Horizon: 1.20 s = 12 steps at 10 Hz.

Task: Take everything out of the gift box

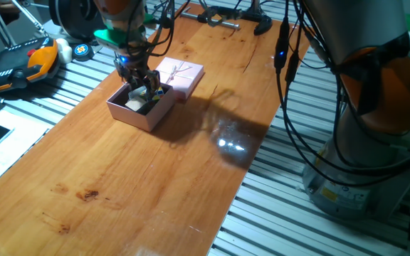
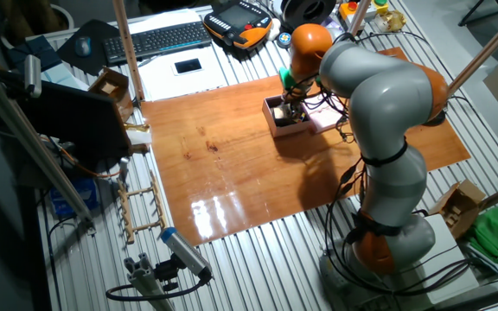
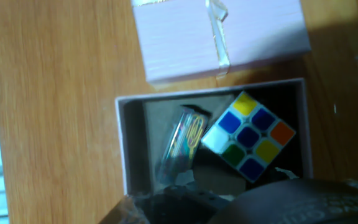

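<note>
The pale-pink gift box (image 1: 123, 112) stands on the wooden table, also in the other fixed view (image 2: 275, 121) and the hand view (image 3: 124, 149). Inside lie a multicoloured puzzle cube (image 3: 248, 137), a small clear packet of paper clips (image 3: 182, 144) and a pale piece (image 1: 132, 105). I see no plain beige-grey block; it may be hidden under the hand. My gripper (image 1: 143, 87) reaches down into the box over its far side, fingers apart, holding nothing that I can see. Its dark fingers (image 3: 179, 200) fill the bottom of the hand view.
The flat pink lid with string bow (image 1: 182, 75) lies against the box's far side, and shows in the hand view (image 3: 222, 34). An orange-black pendant (image 1: 20, 64) lies left of the table. Black cables (image 1: 290, 85) hang by the right table edge near the arm's base (image 1: 376, 142).
</note>
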### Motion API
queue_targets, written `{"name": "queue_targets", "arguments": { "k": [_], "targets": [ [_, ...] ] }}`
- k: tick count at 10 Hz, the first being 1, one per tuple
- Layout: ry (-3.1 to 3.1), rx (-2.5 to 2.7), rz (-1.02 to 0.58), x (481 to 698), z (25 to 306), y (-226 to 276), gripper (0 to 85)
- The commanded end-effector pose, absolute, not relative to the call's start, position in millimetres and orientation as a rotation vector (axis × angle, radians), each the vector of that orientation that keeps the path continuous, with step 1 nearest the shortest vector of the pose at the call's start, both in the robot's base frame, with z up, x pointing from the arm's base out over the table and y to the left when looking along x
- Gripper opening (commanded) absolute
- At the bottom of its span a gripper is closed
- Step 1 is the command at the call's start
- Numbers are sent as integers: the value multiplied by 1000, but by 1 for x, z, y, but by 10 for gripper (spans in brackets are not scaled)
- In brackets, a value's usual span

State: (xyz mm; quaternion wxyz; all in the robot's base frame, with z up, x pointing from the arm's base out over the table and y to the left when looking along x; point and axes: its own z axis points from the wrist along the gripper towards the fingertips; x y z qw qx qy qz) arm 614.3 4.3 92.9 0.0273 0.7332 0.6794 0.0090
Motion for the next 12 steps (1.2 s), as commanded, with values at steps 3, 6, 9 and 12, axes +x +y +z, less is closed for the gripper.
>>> {"name": "queue_targets", "arguments": {
  "k": [3, 6, 9, 12],
  "targets": [
    [2106, 2254, 39, 619, 86, 13, 633],
    [2092, 2274, 58, 621, 82, 19, 680],
    [2085, 2281, 68, 622, 78, 21, 753],
    [2074, 2302, 83, 623, 70, 25, 753]
  ]
}}
